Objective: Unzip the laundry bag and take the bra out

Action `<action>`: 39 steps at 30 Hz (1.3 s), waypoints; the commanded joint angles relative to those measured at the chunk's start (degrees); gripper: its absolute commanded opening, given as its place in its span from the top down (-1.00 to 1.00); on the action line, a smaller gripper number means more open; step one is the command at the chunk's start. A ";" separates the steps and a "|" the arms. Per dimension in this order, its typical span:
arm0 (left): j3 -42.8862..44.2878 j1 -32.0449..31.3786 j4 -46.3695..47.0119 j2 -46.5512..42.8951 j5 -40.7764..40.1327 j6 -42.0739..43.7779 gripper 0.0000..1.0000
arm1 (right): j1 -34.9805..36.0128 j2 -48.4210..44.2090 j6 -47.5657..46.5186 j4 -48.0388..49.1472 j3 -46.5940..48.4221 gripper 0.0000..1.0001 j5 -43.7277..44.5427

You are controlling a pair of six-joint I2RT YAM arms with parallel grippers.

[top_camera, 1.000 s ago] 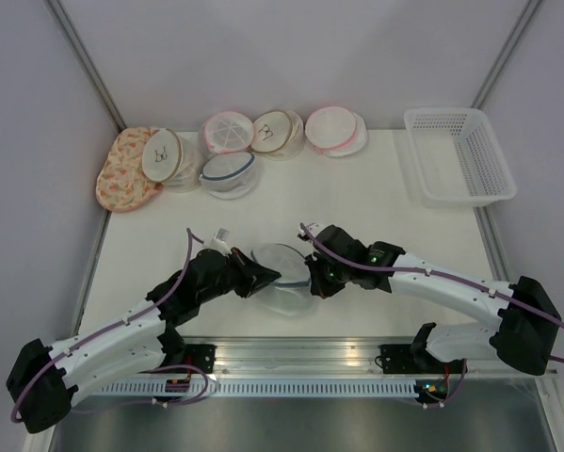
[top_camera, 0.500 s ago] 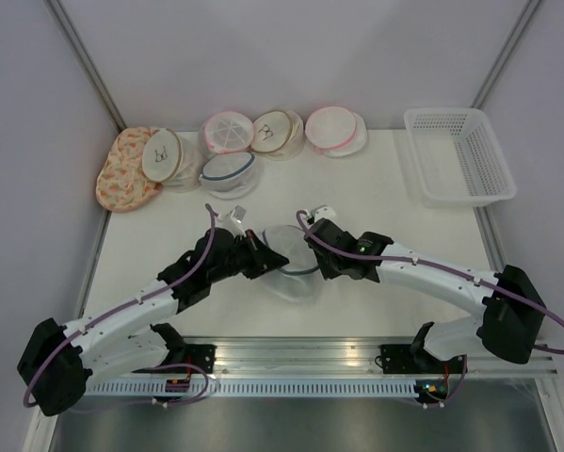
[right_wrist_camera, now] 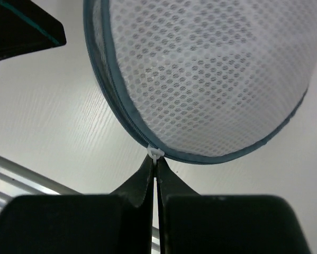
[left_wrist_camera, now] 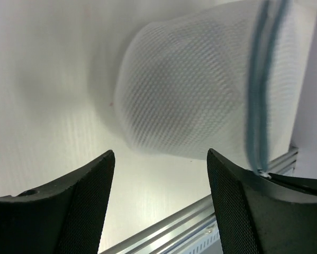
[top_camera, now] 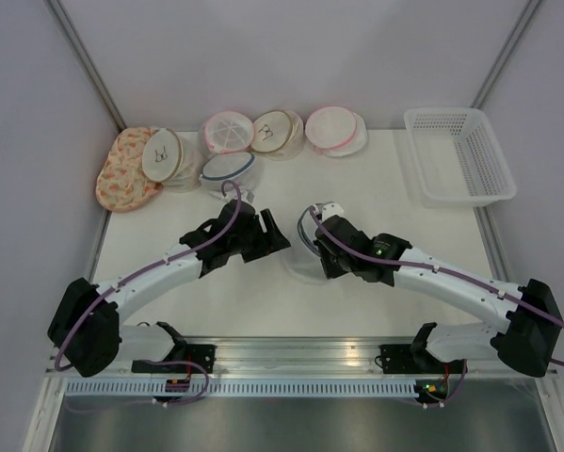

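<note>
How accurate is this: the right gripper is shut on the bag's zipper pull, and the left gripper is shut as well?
Wrong on the left gripper: it is open, fingers spread apart, as the left wrist view shows. The right gripper is indeed shut on the zipper pull of the bag.

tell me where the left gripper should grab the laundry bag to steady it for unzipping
Probably the soft mesh dome of the laundry bag, just beside its grey-blue rim, coming in from the left. The dome bulges toward the open left gripper, and the right gripper pinches the zipper pull on the other side.
</note>
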 commanded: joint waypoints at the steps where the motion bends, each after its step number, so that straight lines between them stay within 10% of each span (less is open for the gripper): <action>1: -2.54 0.06 -8.56 -3.41 -6.32 -4.62 -0.50 | 0.16 -0.53 0.96 2.86 -1.29 0.99 -7.05; 10: -16.87 -0.29 7.07 -23.36 2.45 -14.39 -0.56 | 0.16 -1.50 0.44 14.20 -5.60 0.99 -27.36; 27: -16.08 -4.68 27.29 -12.12 13.54 -5.96 -0.54 | 0.16 -3.25 -1.23 15.44 -4.81 0.99 -32.21; 29: -16.00 -5.03 27.30 -11.59 13.55 -5.51 -0.43 | 0.16 -2.90 -1.15 15.44 -4.81 0.99 -32.21; 32: -15.82 -5.21 25.29 -11.15 13.20 -4.64 0.49 | 0.16 -2.47 -1.23 15.35 -4.64 0.99 -32.29; 35: -16.08 -5.21 22.75 -11.94 11.44 -4.46 0.95 | 0.16 -2.11 -1.23 14.91 -4.55 0.99 -32.29; 39: -16.08 -5.12 17.83 -14.13 6.53 -3.32 0.95 | 0.16 -2.37 -1.15 12.89 -5.25 0.99 -33.00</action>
